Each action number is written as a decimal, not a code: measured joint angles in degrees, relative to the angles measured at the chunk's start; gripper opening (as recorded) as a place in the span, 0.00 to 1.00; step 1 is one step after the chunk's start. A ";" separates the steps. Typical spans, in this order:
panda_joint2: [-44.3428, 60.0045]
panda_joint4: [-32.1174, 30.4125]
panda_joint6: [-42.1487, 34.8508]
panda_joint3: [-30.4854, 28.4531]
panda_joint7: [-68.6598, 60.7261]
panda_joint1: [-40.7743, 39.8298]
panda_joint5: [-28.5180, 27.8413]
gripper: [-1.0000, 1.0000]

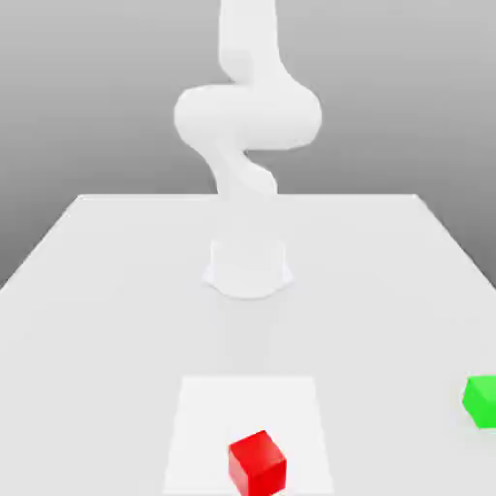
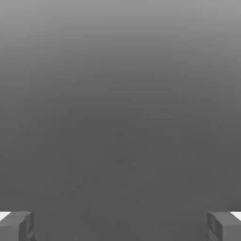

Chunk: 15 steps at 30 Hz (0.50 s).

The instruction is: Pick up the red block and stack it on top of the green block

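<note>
- Presently, step in hand: the approach; nothing has been picked up yet, and the task is judged to be at its very start.
- Gripper (image 2: 120,226): seen in the hand view with its two fingers (image 2: 16,225) spread wide apart, nothing between them and only plain grey beyond.
- Arm (image 1: 247,116): white, raised well above the table (image 1: 97,291), its base set at the table's middle.
- Red block (image 1: 258,463): on a paler square patch (image 1: 203,407) at the near edge, slightly turned, untouched.
- Green block (image 1: 480,400): on the table at the exterior view's right, well apart from the red block, its top bare.
- Next move, as judged: the hand is to be brought down over the red block, fingers kept spread and lined up with its turned faces before closing.
</note>
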 joint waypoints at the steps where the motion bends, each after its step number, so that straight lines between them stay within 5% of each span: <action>1: 2.26 -0.34 0.83 -0.36 -1.11 0.45 0.01 0.50; 15: 31.51 -4.81 11.59 -3.88 -16.72 4.66 1.79 0.50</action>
